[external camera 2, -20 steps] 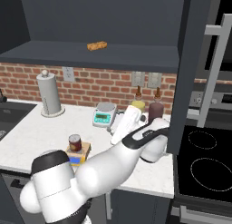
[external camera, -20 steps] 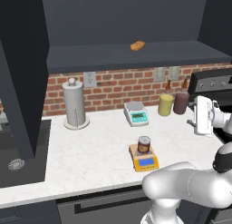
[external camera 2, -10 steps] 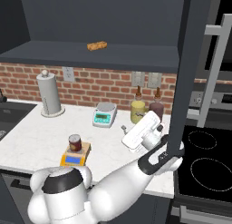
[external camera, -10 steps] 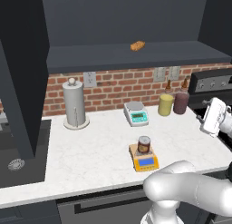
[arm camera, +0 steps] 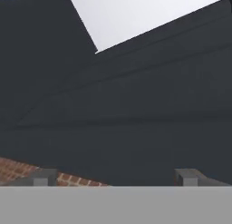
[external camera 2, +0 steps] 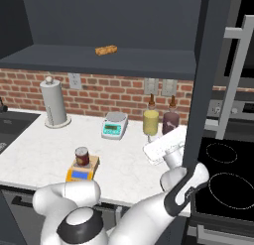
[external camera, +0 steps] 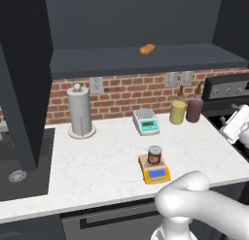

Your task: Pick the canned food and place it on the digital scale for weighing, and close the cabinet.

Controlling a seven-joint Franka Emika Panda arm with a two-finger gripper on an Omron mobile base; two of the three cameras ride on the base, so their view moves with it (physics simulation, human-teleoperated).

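The canned food [external camera: 154, 155] [external camera 2: 82, 156], dark red-brown with a pale lid, stands upright on the orange-yellow digital scale [external camera: 156, 173] [external camera 2: 79, 173] near the counter's front edge. The dark cabinet [external camera: 146, 64] above is open: its left door [external camera: 22, 78] and its right door [external camera 2: 208, 90] with a silver bar handle [external camera 2: 237, 75] swing outward. My white hand [external camera: 238, 125] [external camera 2: 166, 145] hovers far right of the can, beside the right door. In the hand view my gripper [arm camera: 115, 177] is open with nothing between its fingertips, facing the dark cabinet surface.
A small orange-brown food piece [external camera: 148, 49] lies on the cabinet shelf. On the counter stand a paper towel holder [external camera: 80, 110], a grey-white scale [external camera: 146, 121], a yellow bottle [external camera: 178, 111] and a dark bottle [external camera: 194, 109]. The stove [external camera 2: 228, 182] is at right, the sink [external camera: 19, 173] at left.
My hand has swung rightward, away from the counter's middle, to the right cabinet door over the stove's edge. The can and scale have not moved; the gripper stays open.
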